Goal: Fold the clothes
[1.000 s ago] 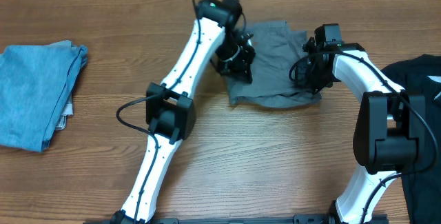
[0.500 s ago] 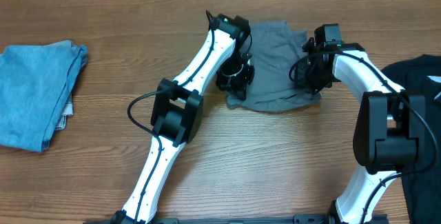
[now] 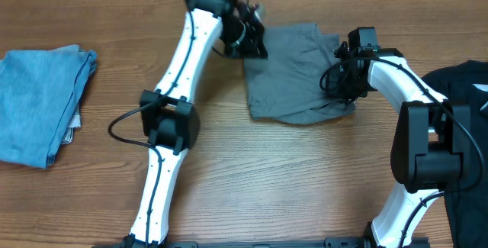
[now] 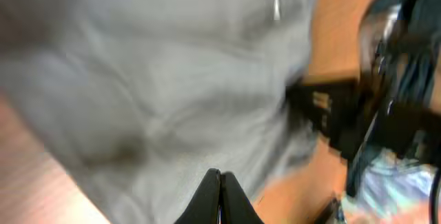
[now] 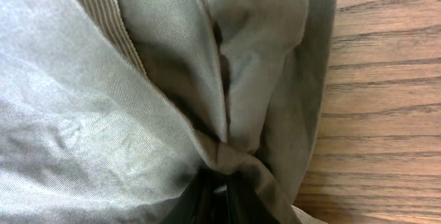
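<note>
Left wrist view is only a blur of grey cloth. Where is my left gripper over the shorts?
Observer: Overhead, the left gripper sits at the far left corner of the shorts.
Operator: And the right one?
Observer: The right wrist view shows the right gripper pinching a bunched fold of them.
Operator: Other clothes nearby?
Observer: A light-blue folded garment lies far left, a black shirt at the right edge.

The left arm (image 3: 188, 53) and right arm (image 3: 398, 76) show white shells, blocky black joint housings and looping black cables.
</note>
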Robot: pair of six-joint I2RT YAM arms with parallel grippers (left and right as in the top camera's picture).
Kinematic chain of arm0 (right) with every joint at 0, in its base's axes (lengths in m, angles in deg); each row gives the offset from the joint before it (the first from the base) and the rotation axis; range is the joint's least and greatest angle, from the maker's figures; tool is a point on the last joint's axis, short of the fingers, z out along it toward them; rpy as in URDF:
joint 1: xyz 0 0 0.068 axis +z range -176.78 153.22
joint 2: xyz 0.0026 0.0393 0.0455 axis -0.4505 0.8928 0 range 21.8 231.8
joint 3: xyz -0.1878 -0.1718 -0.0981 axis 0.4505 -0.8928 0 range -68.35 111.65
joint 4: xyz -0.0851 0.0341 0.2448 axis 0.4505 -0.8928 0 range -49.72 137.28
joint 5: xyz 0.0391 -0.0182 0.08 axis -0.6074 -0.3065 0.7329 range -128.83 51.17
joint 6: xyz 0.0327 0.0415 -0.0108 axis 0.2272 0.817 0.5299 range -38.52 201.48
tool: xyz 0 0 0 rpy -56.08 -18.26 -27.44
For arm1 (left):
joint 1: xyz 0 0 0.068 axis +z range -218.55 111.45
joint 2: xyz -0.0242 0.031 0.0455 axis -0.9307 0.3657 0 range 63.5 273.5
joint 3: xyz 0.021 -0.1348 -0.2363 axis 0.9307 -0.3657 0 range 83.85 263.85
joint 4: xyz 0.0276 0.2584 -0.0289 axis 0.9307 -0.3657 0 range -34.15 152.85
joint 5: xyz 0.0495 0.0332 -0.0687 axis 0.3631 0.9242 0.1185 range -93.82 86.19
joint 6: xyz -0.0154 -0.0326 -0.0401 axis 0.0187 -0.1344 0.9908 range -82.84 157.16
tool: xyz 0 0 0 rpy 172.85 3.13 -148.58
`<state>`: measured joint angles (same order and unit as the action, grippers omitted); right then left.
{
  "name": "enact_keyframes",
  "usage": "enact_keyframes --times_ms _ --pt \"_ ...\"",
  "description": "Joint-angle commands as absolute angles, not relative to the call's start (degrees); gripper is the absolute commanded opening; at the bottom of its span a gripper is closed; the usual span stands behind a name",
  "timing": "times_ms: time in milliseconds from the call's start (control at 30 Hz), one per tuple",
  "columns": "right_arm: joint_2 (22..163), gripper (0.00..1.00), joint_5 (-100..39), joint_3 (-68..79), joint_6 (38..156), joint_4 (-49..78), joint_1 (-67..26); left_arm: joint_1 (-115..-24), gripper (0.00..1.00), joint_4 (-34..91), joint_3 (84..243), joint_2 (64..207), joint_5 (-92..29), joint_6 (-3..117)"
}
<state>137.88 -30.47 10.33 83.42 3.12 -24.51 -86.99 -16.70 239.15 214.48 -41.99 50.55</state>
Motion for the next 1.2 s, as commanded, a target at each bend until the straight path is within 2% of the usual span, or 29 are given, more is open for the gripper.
enact_keyframes --times_ms 0,200,333,367,500,600,700,867,1000,1167 --pt "137.66 0.13 -29.27 8.84 83.68 3.27 -24.16 -84.98 0.04 -11.92 237.19 214.15 -34.38 55.6" --pt "137.66 0.13 -29.27 8.84 83.7 3.54 -24.16 -85.46 0.1 6.23 225.91 214.15 -31.98 56.47" --pt "137.66 0.13 -29.27 8.84 83.7 3.78 -24.16 -85.46 0.12 12.41 216.82 214.15 -25.16 59.05" --pt "137.66 0.13 -29.27 8.84 83.68 3.76 -24.16 -85.46 0.15 14.05 214.61 214.15 -23.98 59.05" --pt "137.66 0.13 -29.27 8.84 83.7 3.71 -24.16 -85.02 0.21 16.37 214.81 213.76 -26.84 59.05" --pt "137.66 0.13 -29.27 8.84 83.7 3.71 -24.16 -83.4 0.34 10.82 221.91 211.9 -31.21 59.07" --pt "137.66 0.13 -29.14 8.84 83.7 3.71 -24.16 -81.98 0.5 -4.33 229.82 210.52 -30.16 59.09" --pt "137.66 0.13 -28.0 8.84 83.7 3.93 -24.16 -81.81 0.73 -17.36 227.37 211.16 -29.11 56.4" --pt "137.66 0.13 -28.0 8.84 83.7 3.93 -24.16 -83.51 0.82 -11.5 216.73 211.24 -32.59 53.52" --pt "137.66 0.13 -28.0 8.84 83.7 4.06 -24.16 -84.8 0.92 2.86 205.95 211.24 -49.55 47.42"
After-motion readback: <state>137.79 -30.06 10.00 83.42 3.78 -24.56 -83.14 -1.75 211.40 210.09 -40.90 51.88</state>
